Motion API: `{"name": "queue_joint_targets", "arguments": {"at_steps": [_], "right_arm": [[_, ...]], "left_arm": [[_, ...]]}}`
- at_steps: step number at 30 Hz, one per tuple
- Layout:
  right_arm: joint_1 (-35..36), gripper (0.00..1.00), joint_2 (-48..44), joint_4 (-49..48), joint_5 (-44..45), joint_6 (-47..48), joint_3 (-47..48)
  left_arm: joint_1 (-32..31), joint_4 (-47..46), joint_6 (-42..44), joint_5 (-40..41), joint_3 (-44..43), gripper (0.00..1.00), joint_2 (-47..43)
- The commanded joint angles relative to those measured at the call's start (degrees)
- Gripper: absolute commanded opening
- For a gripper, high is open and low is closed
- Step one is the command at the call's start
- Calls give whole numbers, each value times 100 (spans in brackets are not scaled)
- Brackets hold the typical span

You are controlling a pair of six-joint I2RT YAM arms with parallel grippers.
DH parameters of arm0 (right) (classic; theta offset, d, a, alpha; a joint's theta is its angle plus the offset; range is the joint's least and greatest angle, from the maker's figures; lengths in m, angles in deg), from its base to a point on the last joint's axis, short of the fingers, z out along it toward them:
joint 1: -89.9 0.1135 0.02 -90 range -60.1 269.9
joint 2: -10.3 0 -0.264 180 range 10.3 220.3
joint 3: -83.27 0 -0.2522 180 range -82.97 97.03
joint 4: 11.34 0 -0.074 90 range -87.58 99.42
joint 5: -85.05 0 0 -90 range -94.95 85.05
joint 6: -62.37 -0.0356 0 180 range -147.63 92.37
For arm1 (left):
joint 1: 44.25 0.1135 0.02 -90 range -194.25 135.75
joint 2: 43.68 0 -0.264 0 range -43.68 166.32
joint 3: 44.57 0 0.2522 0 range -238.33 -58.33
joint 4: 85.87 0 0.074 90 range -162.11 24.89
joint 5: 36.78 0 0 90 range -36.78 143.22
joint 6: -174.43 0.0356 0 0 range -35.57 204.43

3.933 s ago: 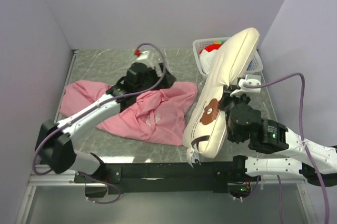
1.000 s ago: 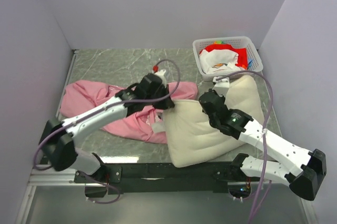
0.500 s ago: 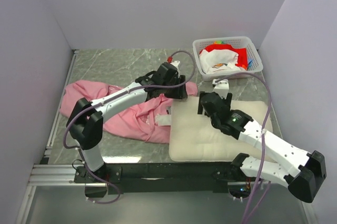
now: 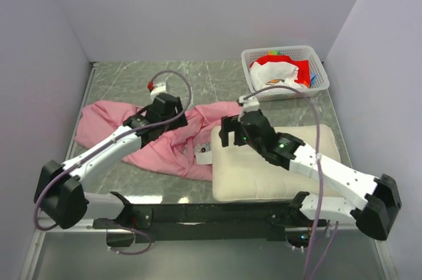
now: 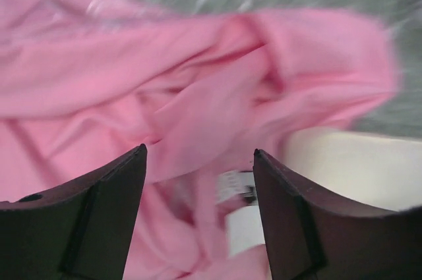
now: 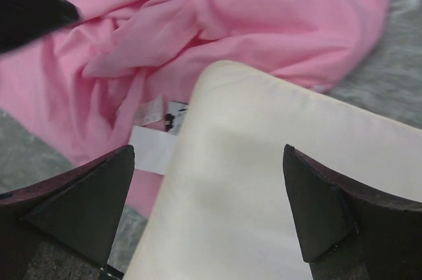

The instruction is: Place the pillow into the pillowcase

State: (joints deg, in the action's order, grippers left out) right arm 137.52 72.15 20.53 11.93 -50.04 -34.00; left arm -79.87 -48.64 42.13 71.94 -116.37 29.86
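The pillow (image 4: 264, 174) now lies flat on the near right of the table (image 4: 132, 79), no longer held up, its left edge against the crumpled pillowcase (image 4: 109, 118); it is not yet inside. Our right gripper (image 6: 208, 151) has shifted above the pillow's far-left corner, jaws apart and empty. Our left gripper (image 5: 198, 150) has drawn back over the pink folds, less widely spread, gripping nothing.

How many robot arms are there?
2. The left arm reaches over the pink pillowcase on the left side. The right arm reaches across the cream pillow on the right side. No others seem hidden.
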Motion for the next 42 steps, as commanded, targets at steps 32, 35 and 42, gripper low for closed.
{"name": "queue_joint_targets", "arguments": {"at_steps": [32, 35, 42], "right_arm": [[899, 56, 4599, -1099, -942, -799, 2020], [881, 31, 4644, -1011, -854, -878, 1994], [881, 6, 4161, -941, -423, -1195, 1398]], "left_arm": [[828, -625, -463, -448, 1902, 1, -347], [872, -484, -481, -404, 1840, 2, -963], [899, -219, -428, -509, 1533, 3, -1526]]}}
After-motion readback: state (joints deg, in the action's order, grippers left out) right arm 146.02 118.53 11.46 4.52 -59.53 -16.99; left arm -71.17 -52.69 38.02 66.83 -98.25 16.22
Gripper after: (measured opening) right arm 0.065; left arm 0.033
